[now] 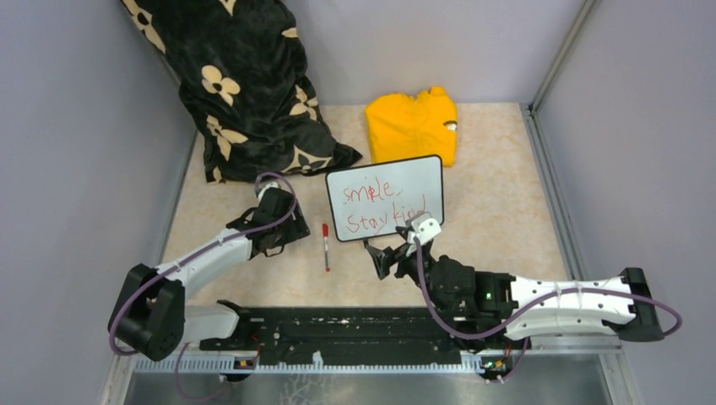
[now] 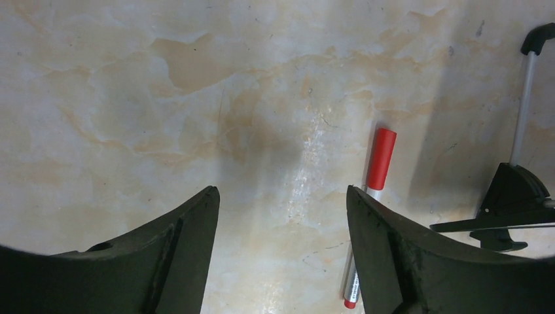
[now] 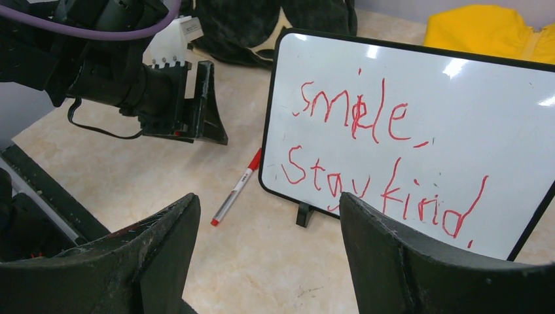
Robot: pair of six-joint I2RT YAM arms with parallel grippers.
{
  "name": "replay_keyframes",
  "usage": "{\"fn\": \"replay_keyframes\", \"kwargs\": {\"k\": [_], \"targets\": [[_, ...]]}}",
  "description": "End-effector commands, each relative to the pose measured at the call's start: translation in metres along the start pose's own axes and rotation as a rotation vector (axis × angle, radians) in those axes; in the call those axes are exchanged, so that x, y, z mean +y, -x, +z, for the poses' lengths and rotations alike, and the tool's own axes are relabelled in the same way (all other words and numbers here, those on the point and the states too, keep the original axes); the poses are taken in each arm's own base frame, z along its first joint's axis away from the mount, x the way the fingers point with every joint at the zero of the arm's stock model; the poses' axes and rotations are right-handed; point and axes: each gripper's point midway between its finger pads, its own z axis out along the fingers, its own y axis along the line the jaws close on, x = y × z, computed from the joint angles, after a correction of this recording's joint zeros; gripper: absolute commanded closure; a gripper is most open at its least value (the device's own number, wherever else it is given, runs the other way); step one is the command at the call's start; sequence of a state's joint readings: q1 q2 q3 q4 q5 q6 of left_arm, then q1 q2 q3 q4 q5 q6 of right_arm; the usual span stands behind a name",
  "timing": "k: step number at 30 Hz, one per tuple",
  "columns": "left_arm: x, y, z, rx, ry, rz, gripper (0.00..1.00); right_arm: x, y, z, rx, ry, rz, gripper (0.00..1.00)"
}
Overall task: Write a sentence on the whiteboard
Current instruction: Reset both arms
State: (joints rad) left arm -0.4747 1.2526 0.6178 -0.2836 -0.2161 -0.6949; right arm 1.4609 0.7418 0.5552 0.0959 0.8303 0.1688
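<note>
Whiteboard (image 1: 418,175) stands propped on small black feet (image 3: 303,214) near the table (image 1: 507,228) ctr, face toward the arms. It carries the sentence (image 3: 357,112) in red, two lines: "smile," over "stay kind". One letter in the top word is overwritten and messy.

A yellow garment (image 1: 412,125) lies just behind the board; can't tell if they touch. Far left, a black blanket (image 1: 245,84) w/ cream flowers is heaped against the wall, its hem near the board's far left corner. A red-capped marker (image 1: 326,245) lies flat btw the board and the left gripper (image 2: 281,191), touching neither, cap pointing away from the arm bases.

Left gripper hangs low over bare tabletop, fingers spread wide, nothing btw them. Right gripper (image 3: 268,197) sits before the board's near edge, fingers also wide apart and empty.

In top view the right wrist's white camera mount (image 1: 425,228) covers the board's near right corner and the end of "kind". In right wrist view the frame cuts off the board's right side, and a finger hides its lower right part. In left wrist view a finger hides part of the marker's body. Only an edge strip and one foot of the board show there, at the right edge. A small pale spot on the garment is too small to identify.
</note>
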Motion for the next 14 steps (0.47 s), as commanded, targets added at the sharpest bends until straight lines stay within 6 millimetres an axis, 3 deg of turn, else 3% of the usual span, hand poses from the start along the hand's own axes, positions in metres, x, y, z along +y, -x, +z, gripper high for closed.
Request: {"fn": "replay_keyframes", "kwargs": {"k": [1, 7, 14], "targets": [[-0.002, 0.014, -0.013, -0.029, 0.004, -0.03, 0.2, -0.007, 0.02, -0.002, -0.043, -0.029, 0.048, 0.24], [-0.006, 0.038, -0.044, -0.087, 0.003, -0.081, 0.05, -0.009, 0.022, -0.002, -0.05, -0.04, 0.044, 0.24], [-0.02, 0.063, -0.083, -0.195, -0.116, -0.085, 0.01, -0.011, 0.025, -0.001, -0.058, -0.057, 0.045, 0.24]]}}
